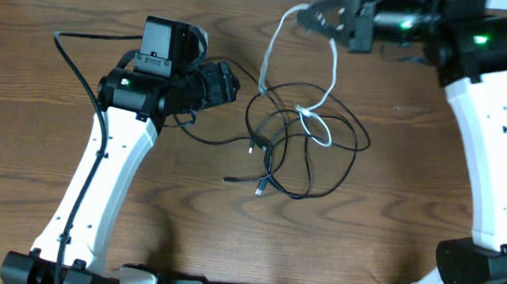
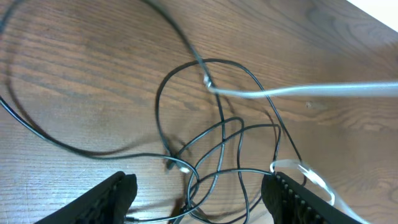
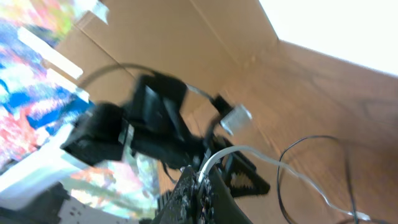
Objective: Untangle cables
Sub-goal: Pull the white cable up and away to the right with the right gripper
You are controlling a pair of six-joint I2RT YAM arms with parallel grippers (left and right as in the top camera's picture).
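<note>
A tangle of thin black cables [image 1: 302, 150] lies at the middle of the wooden table, with small plug ends at its lower left. A white cable [image 1: 331, 76] runs up out of the tangle in a long loop to my right gripper [image 1: 320, 20], which is shut on it near the table's far edge; the right wrist view shows the white cable [image 3: 249, 152] pinched between the fingers [image 3: 202, 186]. My left gripper [image 1: 226, 82] is open and empty left of the tangle; in its wrist view the black cables [image 2: 217, 130] lie between its fingers [image 2: 199, 193].
The left arm's thicker black wire [image 1: 71, 62] loops over the table at the left. A cardboard wall [image 3: 205, 43] stands left of the table. Bare wood [image 1: 412, 171] lies right of the tangle.
</note>
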